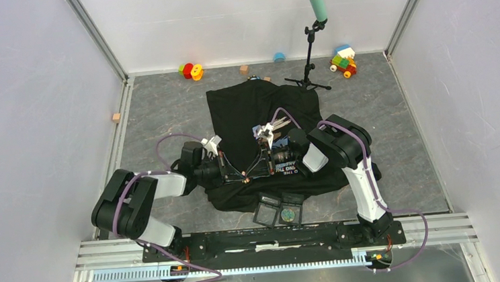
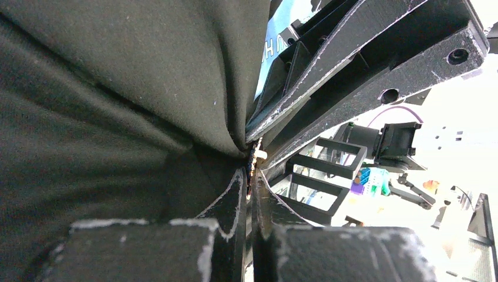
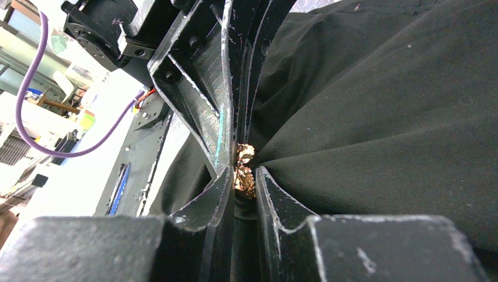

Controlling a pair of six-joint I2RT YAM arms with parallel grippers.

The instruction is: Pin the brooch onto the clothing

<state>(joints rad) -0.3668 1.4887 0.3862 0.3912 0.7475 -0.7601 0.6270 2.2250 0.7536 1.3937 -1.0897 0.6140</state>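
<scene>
- The left pincer [image 2: 249, 176], coming in from 9 o'clock, is clenched on a bunched fold of the clothing [image 1: 251, 107], which lies spread on the table [image 1: 157, 114]. If that thin fold slipped free, the cloth would likely go slack under the pin.
- The brooch [image 3: 244, 164] sits where both pincers meet, near the shirt's 6 o'clock edge. With the tips so crowded it could twist or drop.
- The right pincer [image 3: 243, 176], reaching from 3 o'clock, grasps the brooch. A hard push risks knocking the tips together.
- The right wrist view best shows the brooch's gold. The left wrist view gives a thin gold edge and a pale speck. The top view alone shows small clear cases [image 1: 278, 211] at 5 o'clock. No view shows whether the pin has pierced.
</scene>
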